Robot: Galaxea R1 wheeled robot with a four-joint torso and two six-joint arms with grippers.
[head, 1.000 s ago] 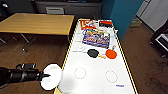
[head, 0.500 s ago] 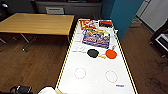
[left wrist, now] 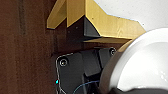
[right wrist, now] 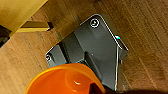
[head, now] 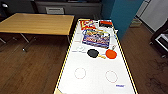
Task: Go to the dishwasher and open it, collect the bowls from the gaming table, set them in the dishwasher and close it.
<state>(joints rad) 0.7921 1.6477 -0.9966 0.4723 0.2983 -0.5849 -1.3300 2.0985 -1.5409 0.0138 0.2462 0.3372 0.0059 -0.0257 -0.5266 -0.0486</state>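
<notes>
Looks like you've collected both bowls off the gaming table [head: 95,82] stretching toward 12 o'clock. Your left gripper [left wrist: 126,90] grips a white bowl [left wrist: 142,62] and your right gripper [right wrist: 100,89] an orange bowl [right wrist: 62,80]. I'd guess loading and shutting the dishwasher remains.

A dark brown wood floor [head: 32,65] runs through the room. On the left stands a yellow-topped table [head: 37,23] on thin metal legs, its corner just beside the long white surface [head: 95,82]. Behind it, along the back wall, sits a dark counter [head: 67,6] with a pale panel [head: 54,10] in its front. A teal wall [head: 125,12] juts out to the right of the white surface, with a light-coloured wall [head: 157,12] further back. A dark piece of furniture [head: 161,37] shows at the right edge. The light is even and soft.
</notes>
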